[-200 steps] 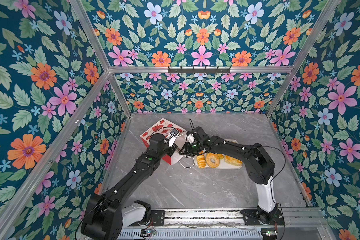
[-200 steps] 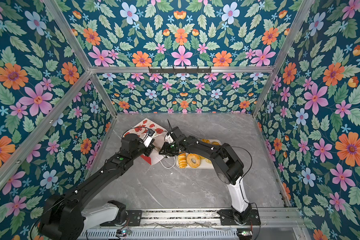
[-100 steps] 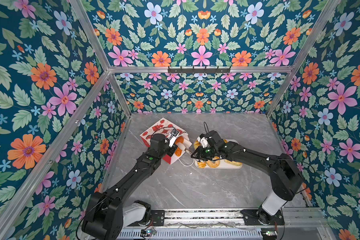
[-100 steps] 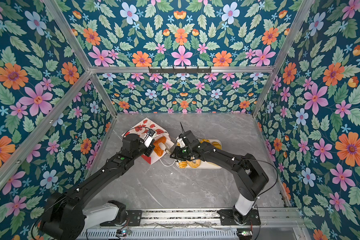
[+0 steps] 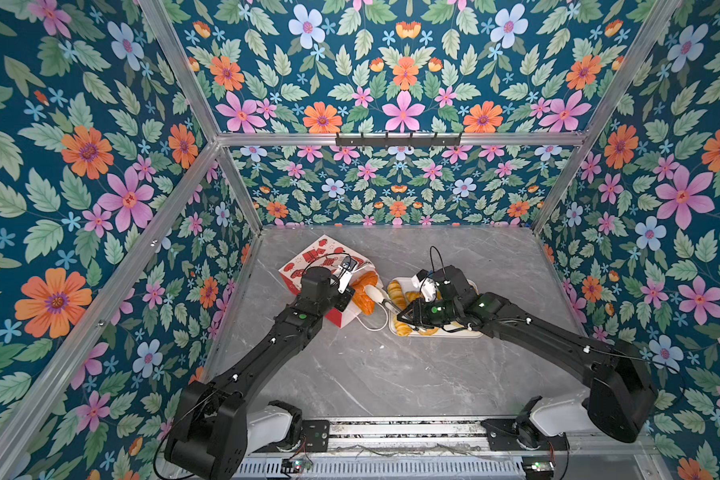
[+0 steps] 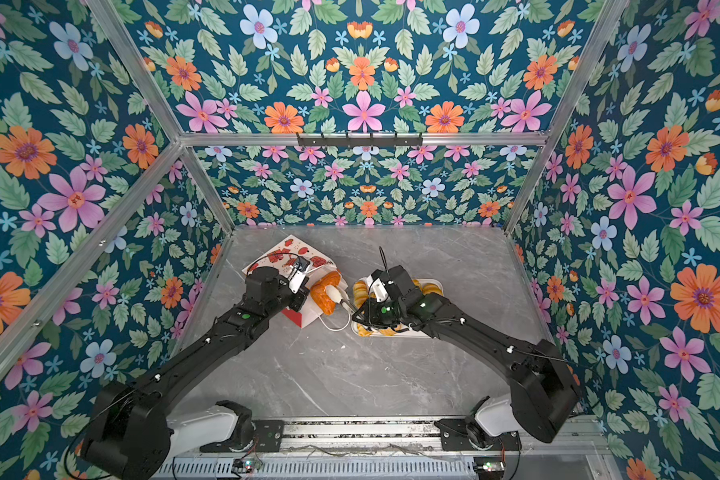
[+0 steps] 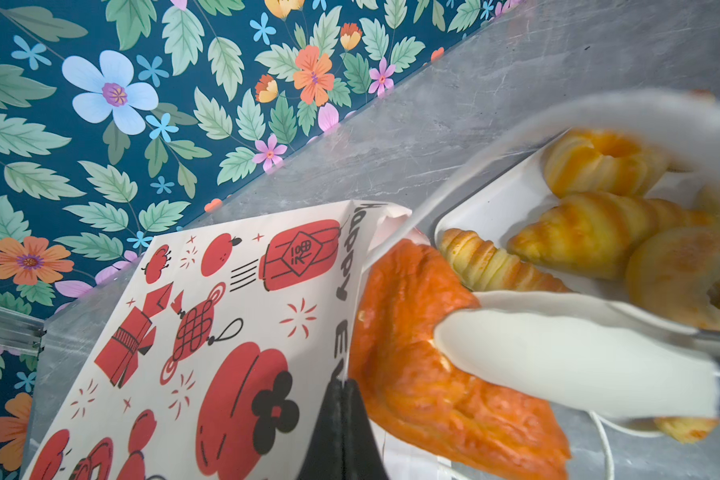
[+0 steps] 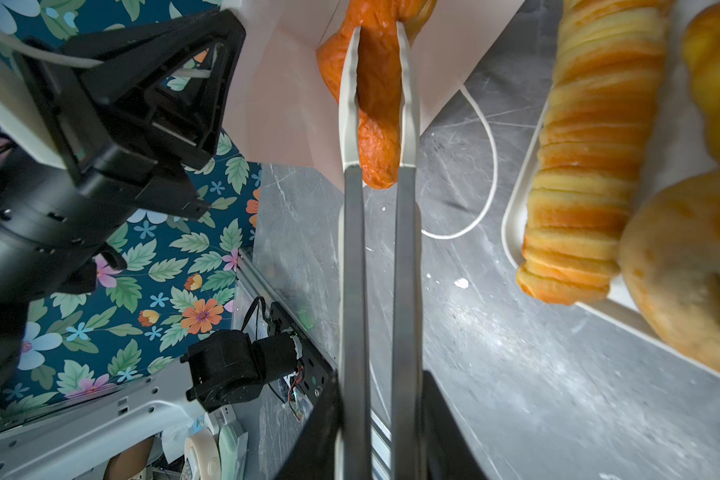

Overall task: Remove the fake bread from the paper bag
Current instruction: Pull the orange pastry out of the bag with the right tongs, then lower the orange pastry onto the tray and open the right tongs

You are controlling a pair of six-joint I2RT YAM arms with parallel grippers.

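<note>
Right end effector, clamped on tongs, is pulled back from the paper bag; orange-brown pastry is pinched at its mouth, nearly out; rim gripped by left end effector.

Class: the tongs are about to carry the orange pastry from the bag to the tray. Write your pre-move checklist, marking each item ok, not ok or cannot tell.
1. Tongs clamp orange pastry on both sides: ok.
2. Right gripper shut on tongs: ok.
3. Left gripper pinching paper bag rim: ok.
4. Pastry fully clear of bag mouth: cannot tell.
5. Room left on tray: cannot tell.
6. Cord handle clear of tongs: ok.
</note>
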